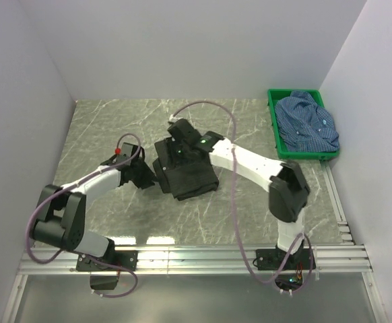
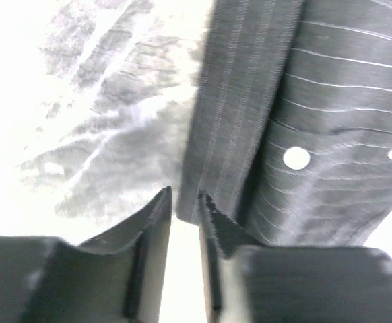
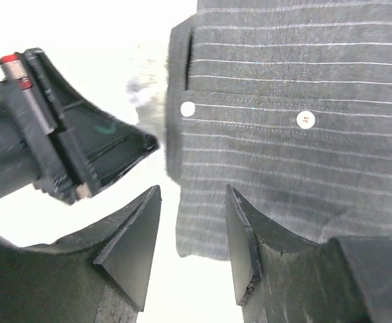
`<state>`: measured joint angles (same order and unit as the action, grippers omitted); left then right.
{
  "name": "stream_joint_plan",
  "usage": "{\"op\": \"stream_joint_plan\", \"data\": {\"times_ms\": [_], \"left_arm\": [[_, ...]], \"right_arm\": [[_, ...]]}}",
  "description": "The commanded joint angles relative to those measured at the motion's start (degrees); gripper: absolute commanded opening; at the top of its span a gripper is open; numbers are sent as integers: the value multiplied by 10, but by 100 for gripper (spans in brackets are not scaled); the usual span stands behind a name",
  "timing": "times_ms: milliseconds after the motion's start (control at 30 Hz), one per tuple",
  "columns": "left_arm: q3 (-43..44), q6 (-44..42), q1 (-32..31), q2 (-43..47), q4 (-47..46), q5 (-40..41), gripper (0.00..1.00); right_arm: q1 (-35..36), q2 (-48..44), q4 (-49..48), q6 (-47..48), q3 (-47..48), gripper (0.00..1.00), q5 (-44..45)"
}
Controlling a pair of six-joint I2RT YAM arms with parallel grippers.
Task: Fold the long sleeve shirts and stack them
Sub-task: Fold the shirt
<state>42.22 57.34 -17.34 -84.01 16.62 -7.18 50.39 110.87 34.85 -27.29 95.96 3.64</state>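
At mid-worktop (image 1: pixel 102 128) the black shirt (image 1: pixel 190 173) lies folded into a compact block (buttons up), while the blue shirt (image 1: pixel 308 123) sits crumpled in the green crate (image 1: pixel 274 128). I judge one fold nearly done, with the second shirt and the stacking left. The left arm reaches low to the black shirt's left edge, the right hangs higher over it. The left jaws are narrow, and I cannot tell whether cloth is caught between them. The right jaws are apart and hold nothing.

I see the grey marbled table (image 1: pixel 115 121) carrying a folded black shirt (image 1: pixel 192 176) about its middle. A green crate (image 1: pixel 274 124) sits in the far right corner, close to the right wall.
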Motion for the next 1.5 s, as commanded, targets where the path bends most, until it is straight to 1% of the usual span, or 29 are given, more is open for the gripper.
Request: {"op": "stream_joint_plan", "data": {"times_ms": [0,33,67,100,133,167,200,233,300,333,400,467,533,600,633,667,767,833,933,1000,1167,1267,1333,1467], "left_arm": [[44,-13,-1,53,50,27,34],[53,-11,-1,60,54,20,40],[59,-8,-2,66,57,14,42],[63,-5,-8,74,64,11,43],[75,-1,-15,77,68,9,44],[83,1,-22,79,69,1,44],[92,2,-43,78,72,-1,44],[110,3,-58,76,74,-4,44],[125,4,-94,61,66,-24,44],[136,2,-106,54,54,-33,42],[144,-4,-134,23,40,-68,40],[154,-19,-148,-2,32,-81,36],[154,-28,-161,-34,29,-93,31],[145,-36,-162,-58,17,-100,29],[137,-39,-162,-63,15,-107,27],[134,-39,-162,-68,11,-112,26],[127,-43,-168,-57,-2,-106,26],[130,-50,-168,-51,5,-93,27],[140,-65,-169,-69,24,-89,27],[139,-72,-168,-77,29,-94,27],[119,-70,-169,-72,18,-100,26],[118,-77,-168,-84,21,-100,27],[119,-84,-169,-92,26,-100,26],[106,-94,-168,-101,33,-99,25]], "right_arm": [[-34,-85,-48,-13,-34,51,-34],[-42,-99,-69,-16,-69,51,-37],[-52,-112,-82,-25,-90,51,-59],[-66,-137,-96,-31,-112,51,-80],[-93,-151,-110,-38,-159,51,-121],[-108,-163,-145,-50,-185,51,-147],[-120,-187,-163,-56,-211,51,-165],[-145,-197,-194,-61,-254,51,-203],[-163,-224,-225,-70,-308,51,-239],[-180,-230,-251,-74,-323,51,-259],[-194,-241,-278,-87,-350,51,-303],[-209,-246,-315,-99,-386,51,-334],[-219,-248,-336,-103,-416,51,-344],[-233,-243,-348,-108,-432,51,-369],[-236,-244,-362,-105,-442,51,-374],[-236,-246,-355,-89,-445,51,-371],[-237,-257,-326,-66,-451,51,-350],[-241,-256,-341,-71,-468,51,-357],[-244,-248,-356,-87,-485,51,-379],[-246,-248,-377,-102,-482,50,-388],[-245,-254,-344,-89,-462,50,-387],[-245,-240,-348,-95,-472,50,-395],[-246,-217,-379,-107,-481,50,-413],[-258,-168,-423,-135,-504,48,-419]]}}
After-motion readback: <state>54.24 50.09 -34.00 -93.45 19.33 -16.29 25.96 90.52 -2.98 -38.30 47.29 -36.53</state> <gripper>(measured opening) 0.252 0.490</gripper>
